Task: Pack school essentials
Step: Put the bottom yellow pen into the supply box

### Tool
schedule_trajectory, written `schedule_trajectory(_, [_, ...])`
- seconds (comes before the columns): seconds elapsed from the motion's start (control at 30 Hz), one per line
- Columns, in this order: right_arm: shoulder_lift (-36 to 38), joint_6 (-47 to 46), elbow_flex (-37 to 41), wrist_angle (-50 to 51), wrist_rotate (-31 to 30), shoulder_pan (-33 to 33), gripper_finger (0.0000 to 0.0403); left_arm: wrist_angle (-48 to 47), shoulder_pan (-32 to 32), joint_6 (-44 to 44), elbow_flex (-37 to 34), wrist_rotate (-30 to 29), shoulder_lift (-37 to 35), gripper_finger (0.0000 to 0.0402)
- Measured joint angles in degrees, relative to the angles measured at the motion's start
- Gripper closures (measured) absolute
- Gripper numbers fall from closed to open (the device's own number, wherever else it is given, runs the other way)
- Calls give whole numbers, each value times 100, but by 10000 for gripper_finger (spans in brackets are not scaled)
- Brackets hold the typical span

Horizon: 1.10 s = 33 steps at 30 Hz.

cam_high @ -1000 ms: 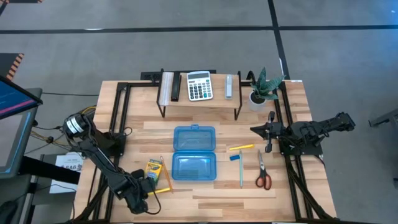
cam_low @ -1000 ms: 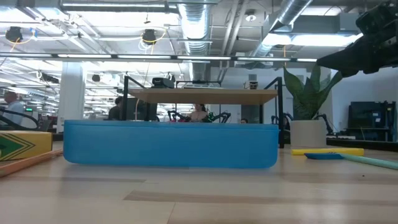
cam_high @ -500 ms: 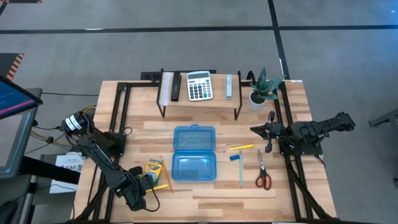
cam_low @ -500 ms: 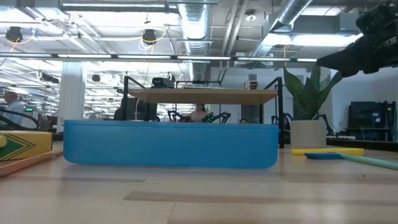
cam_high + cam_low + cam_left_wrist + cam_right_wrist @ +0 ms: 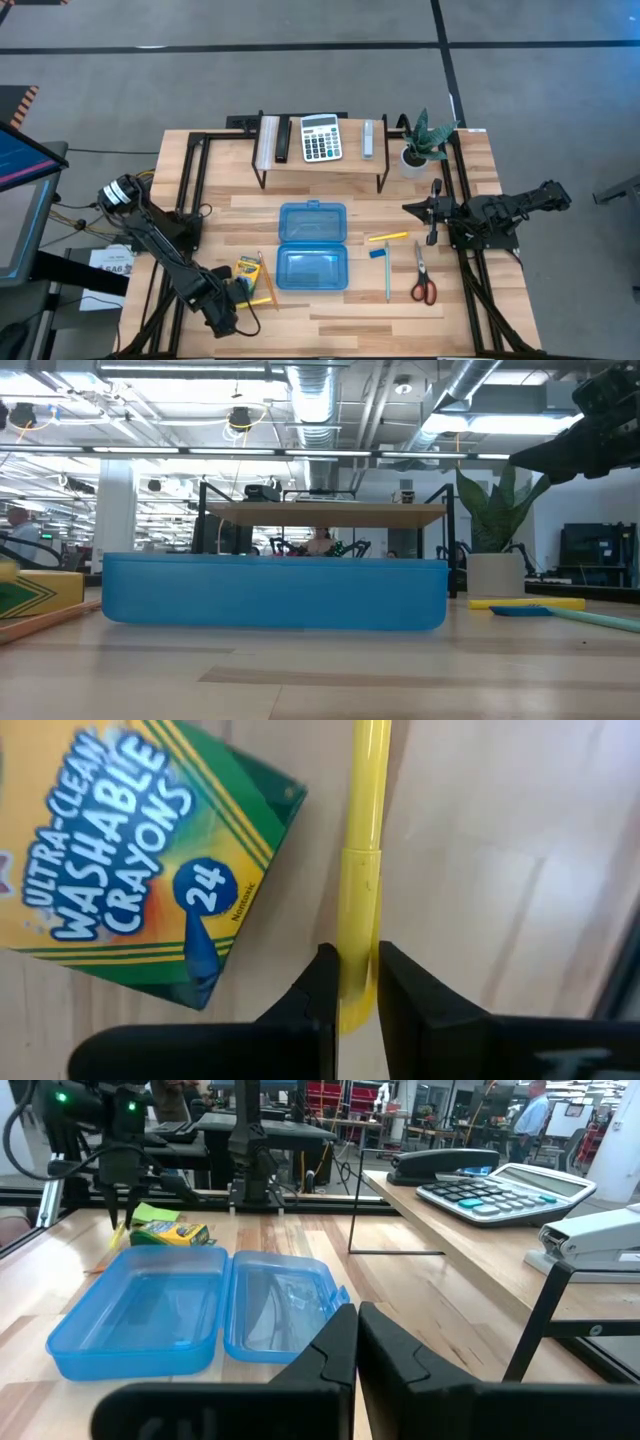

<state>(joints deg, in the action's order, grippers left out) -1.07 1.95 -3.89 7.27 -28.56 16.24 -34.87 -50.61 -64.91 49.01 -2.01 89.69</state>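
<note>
Evenly bright, lit by ceiling strip lights [image 5: 250, 452] overhead. Soft, faint shadows across the table [image 5: 330, 310]. Mild glare along the blue case [image 5: 140, 1305]. Slightly blurred near foreground at table height.

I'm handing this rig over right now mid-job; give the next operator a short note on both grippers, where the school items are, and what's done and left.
Left gripper: down at the table's front left, shut on the yellow marker, which is just above the wood beside the crayon box.
Right gripper: shut, empty, parked at the right edge.
Blue case: open at centre, nothing visible inside.
Right of the case: another yellow marker, blue eraser, teal pen, scissors.
Done: nothing packed yet.
Left: carry the gripped marker to the case, then the other items.
</note>
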Motion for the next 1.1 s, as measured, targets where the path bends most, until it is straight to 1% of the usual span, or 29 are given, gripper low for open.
schedule_trajectory(0.23, [1,1,1,1,2,1,369,-30,37,157,5,-406,-498,385])
schedule_trajectory(0.37, [-1,1,0,1,2,0,369,-31,277,579,7,-585,-742,385])
schedule_trajectory(0.53, [-1,-1,0,1,1,0,369,9,966,1609,7,-612,-887,385])
schedule_trajectory(0.63, [1,1,-1,1,2,-1,369,130,1450,2391,7,-521,-901,385])
schedule_trajectory(0.77, [1,0,1,1,1,-1,369,490,2120,3330,7,-269,-901,385])
schedule_trajectory(0.93, [-1,-1,0,0,1,-1,369,1182,2829,4344,9,-40,-901,385])
schedule_trajectory(1.03, [-1,-1,-1,1,0,-1,369,1576,3103,4776,9,167,-901,385])
schedule_trajectory(1.1, [-1,0,-1,1,2,-1,369,1689,3227,4955,9,202,-901,385])
